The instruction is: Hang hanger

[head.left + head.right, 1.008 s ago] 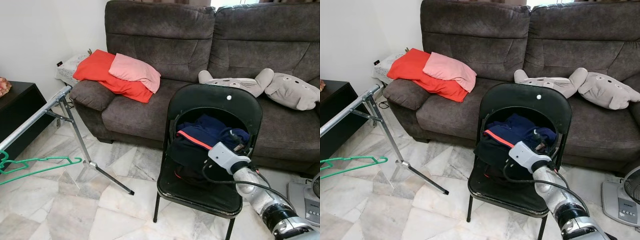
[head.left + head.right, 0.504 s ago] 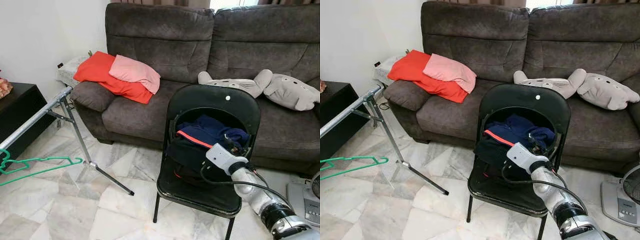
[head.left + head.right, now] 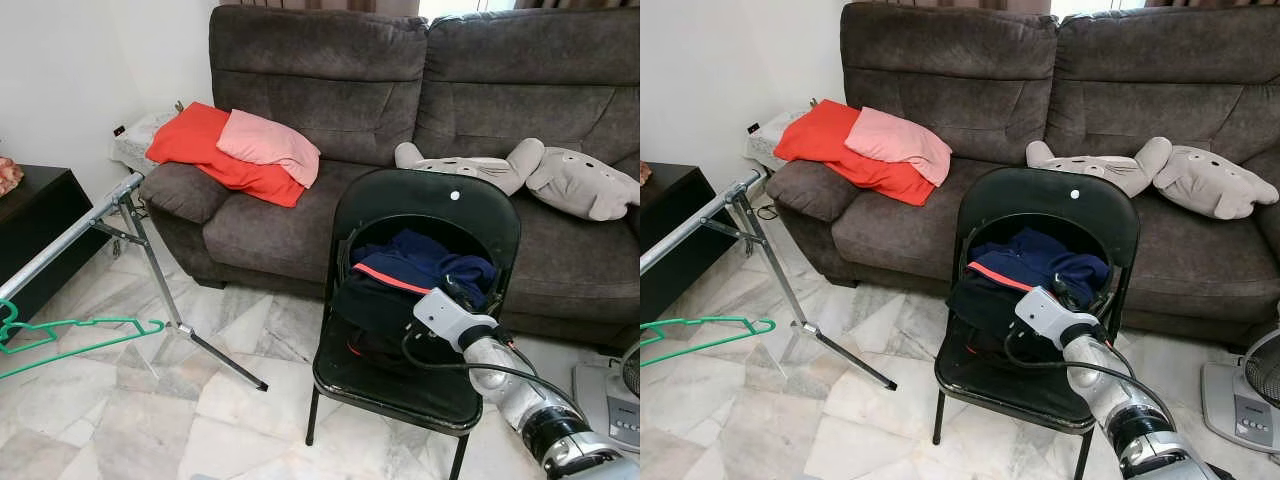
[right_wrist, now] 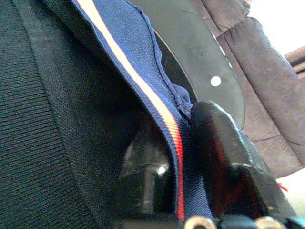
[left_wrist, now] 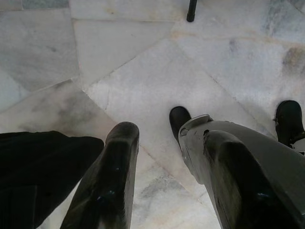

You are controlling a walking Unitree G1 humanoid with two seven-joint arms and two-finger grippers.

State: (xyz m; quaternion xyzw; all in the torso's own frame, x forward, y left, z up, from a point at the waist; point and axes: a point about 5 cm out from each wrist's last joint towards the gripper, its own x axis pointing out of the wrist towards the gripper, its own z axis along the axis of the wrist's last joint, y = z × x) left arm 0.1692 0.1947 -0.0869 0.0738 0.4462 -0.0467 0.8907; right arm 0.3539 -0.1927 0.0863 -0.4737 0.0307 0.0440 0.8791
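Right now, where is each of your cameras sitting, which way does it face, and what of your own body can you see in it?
Left eye, right eye: on the head, looking forward and down at the sofa, black chair, clothes and green hanger; right arm shows.
Left wrist: looks down at the marble floor past the open left gripper.
Right wrist: looks along the right gripper, shut on the clothes.
Shared: eyes and right wrist both show chair and clothes.

Home living room — dark brown sofa (image 3: pixel 420 110) against wall, red and pink cushions (image 3: pixel 235 150) and grey plush toys (image 3: pixel 530 175) on it, marble-tile floor (image 3: pixel 130 420), folding chair (image 3: pixel 420 290) with clothes before sofa.
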